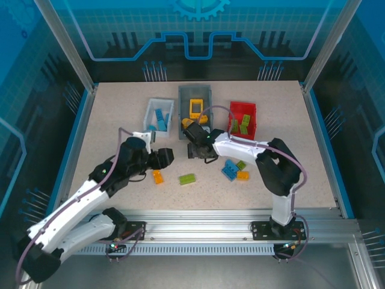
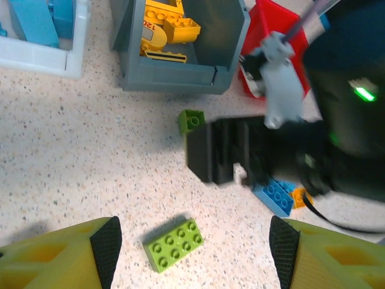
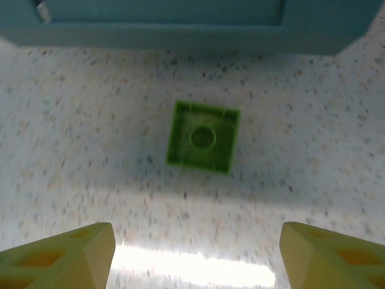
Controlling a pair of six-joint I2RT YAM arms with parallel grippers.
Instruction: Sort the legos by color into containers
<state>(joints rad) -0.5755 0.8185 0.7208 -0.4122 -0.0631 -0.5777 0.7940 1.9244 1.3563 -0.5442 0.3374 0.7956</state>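
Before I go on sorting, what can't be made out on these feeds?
- Left wrist view: red bin mostly behind the right arm, blue brick partly under it; white bin cut by the top edge.
- Right wrist view: grey bin blurred, its inside cut off at the top.
- Top view: binned bricks too small to count.

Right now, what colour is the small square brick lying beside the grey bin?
The brick is lime green; right wrist view shows it best.
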